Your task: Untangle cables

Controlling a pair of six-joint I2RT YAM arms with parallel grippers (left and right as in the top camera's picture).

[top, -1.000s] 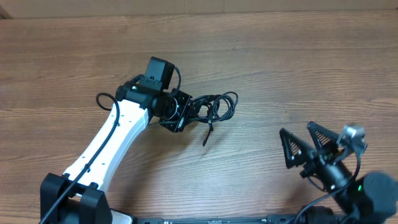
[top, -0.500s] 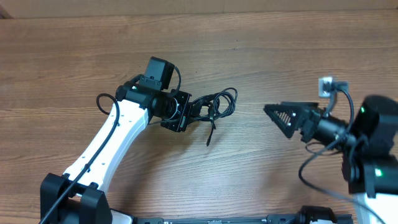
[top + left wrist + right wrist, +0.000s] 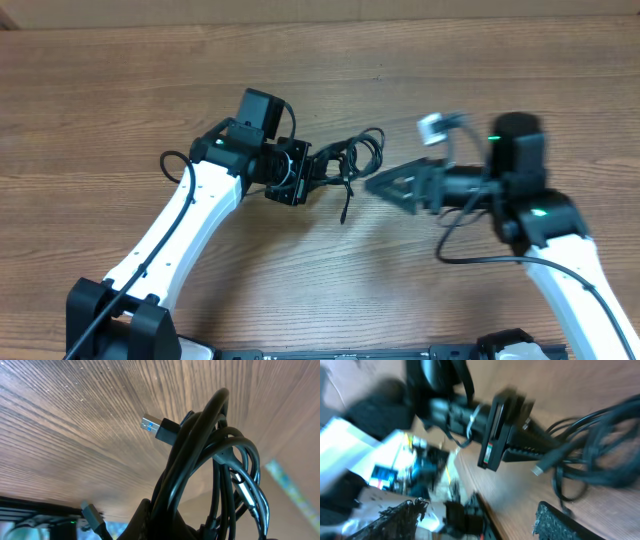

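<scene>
1. Bundle of thin black cables, looped and knotted, is held up in the air over the middle of the brown wood-grain table, between the two grippers.
2. Black two-finger left gripper, on the white left arm, is clamping its jaws together on the bundle's left side; the loops are fanning out to the right of it.
3. One loose strand with a small plug end is hanging from the bundle toward the table's near edge.
4. In the left wrist view the cables are filling the foreground and blocking much of the table; a silver-and-blue USB plug is sticking out to the left of the loops.
5. Black right gripper is pointing at the bundle from the right, just beside it, with its jaws standing apart and nothing between them; whether it is touching a loop cannot be told.
6. In the right wrist view its rough black fingers are framing the blurred left gripper and the cables.
7. Thick black wire fixed to the right arm is looping over the table beside that arm.
</scene>
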